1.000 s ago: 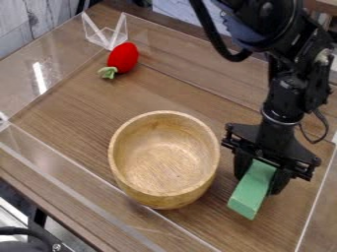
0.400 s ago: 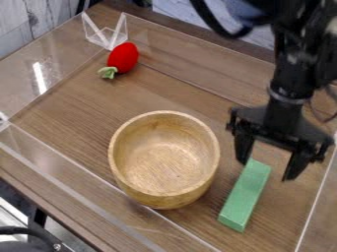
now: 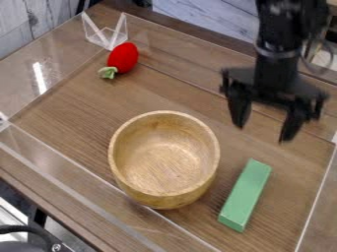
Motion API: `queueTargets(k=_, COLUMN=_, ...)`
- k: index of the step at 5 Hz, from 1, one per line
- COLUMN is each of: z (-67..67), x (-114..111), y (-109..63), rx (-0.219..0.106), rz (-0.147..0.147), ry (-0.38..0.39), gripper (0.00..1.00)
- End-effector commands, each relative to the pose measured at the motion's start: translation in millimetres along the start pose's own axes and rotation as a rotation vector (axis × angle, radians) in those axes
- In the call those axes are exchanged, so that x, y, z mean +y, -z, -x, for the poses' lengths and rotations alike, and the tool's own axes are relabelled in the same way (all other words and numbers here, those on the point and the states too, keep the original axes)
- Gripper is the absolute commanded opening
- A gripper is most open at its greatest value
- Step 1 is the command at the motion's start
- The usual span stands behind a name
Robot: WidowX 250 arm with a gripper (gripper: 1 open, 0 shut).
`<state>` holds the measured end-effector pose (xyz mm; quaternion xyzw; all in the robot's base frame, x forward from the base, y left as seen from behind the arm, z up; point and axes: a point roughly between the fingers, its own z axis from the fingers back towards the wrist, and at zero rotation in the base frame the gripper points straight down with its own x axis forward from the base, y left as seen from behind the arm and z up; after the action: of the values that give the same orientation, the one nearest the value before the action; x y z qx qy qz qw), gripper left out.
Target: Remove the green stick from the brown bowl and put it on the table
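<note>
- Your gripper [image 3: 273,110] hangs above the table [image 3: 171,84] at the right side of the view, pointing straight down, with both dark fingers [image 3: 238,103] spread wide and nothing between them.
- You hold nothing: the jaws stand apart in open air, clear of every object below.
- The green stick [image 3: 246,194] lies flat on the tabletop, to the right of the brown bowl [image 3: 165,158] and a little apart from its outer wall; the two do not touch.
- The stick runs lengthwise from the near right edge of the table toward the back, tilted a little, with its far end pointing up toward your gripper.
- Your gripper sits well above and behind the stick, not touching it.
- The brown bowl stands upright near the front of the table, and its hollow shows only bare wood grain.
- A red strawberry toy [image 3: 120,58] with a green top rests at the back left, well apart from the bowl and the stick.
- A clear plastic wall [image 3: 59,54] runs along the left edge of the table, with a folded clear piece [image 3: 101,30] standing behind the strawberry.
</note>
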<state>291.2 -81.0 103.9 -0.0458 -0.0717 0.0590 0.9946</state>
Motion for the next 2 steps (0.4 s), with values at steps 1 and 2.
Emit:
queueTargets(k=1, z=-34.2, x=14, y=-18.5, rx=-0.119, rz=0.008, ry=-0.035, gripper=1.00)
queueTargets(k=2, z=-44.5, x=31, y=-13.5, rx=-0.182, rz=-0.010, ry=-0.085, gripper=1.00)
